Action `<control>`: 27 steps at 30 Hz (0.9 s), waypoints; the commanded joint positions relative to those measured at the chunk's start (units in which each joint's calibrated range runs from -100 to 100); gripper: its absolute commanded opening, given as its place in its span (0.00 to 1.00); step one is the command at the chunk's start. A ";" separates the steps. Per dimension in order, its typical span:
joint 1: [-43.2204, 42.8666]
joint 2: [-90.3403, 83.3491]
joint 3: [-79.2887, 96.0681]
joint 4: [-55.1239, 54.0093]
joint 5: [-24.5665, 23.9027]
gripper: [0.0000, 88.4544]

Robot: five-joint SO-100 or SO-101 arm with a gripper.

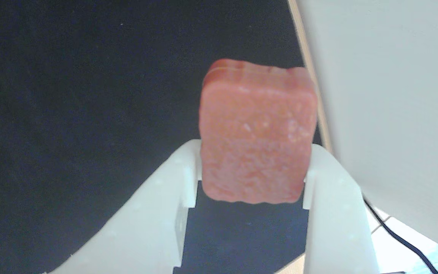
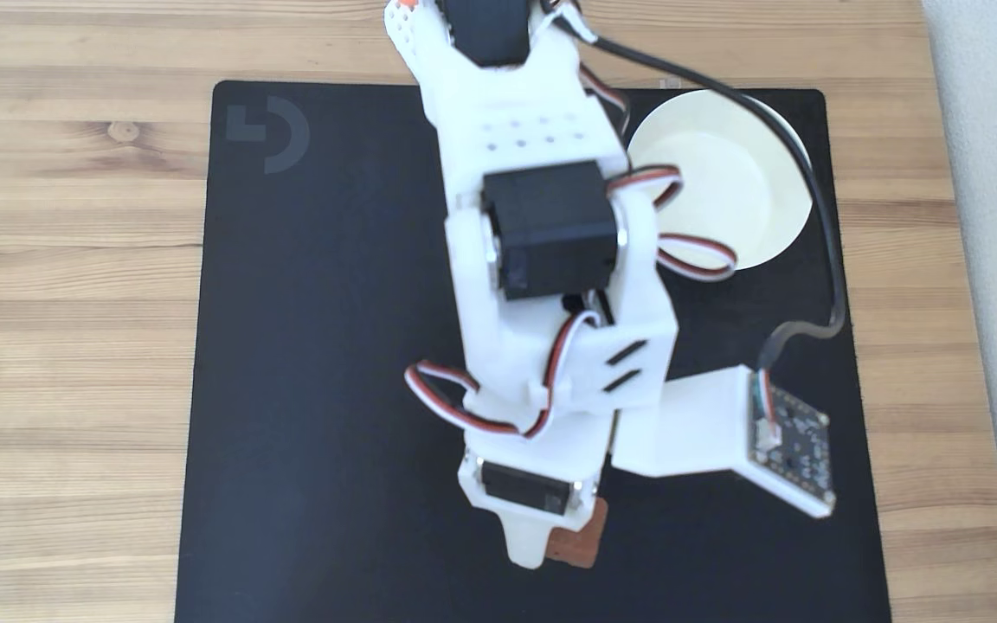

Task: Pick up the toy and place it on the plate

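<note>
The toy point(image 1: 257, 133), a terracotta block with rounded corners and a rough face, is clamped between my white gripper's fingers point(image 1: 158, 205) in the wrist view, held above the black mat. From the fixed view the gripper point(image 2: 563, 541) hangs over the mat's lower middle, and a corner of the toy point(image 2: 578, 541) peeks out beside the white finger. The plate point(image 2: 736, 182), a round white dish, sits at the mat's upper right, partly behind the arm and its cables, well apart from the gripper.
A black mat point(image 2: 308, 346) lies on the wooden table point(image 2: 66, 260). A pale wall point(image 1: 386, 95) runs along the right side. The wrist camera board point(image 2: 788, 446) sticks out right of the gripper, with a black cable point(image 2: 827, 225) arching over the plate.
</note>
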 commanded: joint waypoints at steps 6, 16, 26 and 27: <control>-5.81 -27.42 35.64 -18.84 -0.40 0.03; -17.60 -40.18 60.51 -30.86 -2.22 0.03; -33.24 -52.27 82.51 -44.32 -6.82 0.03; -34.16 -52.93 83.77 -44.49 -6.82 0.03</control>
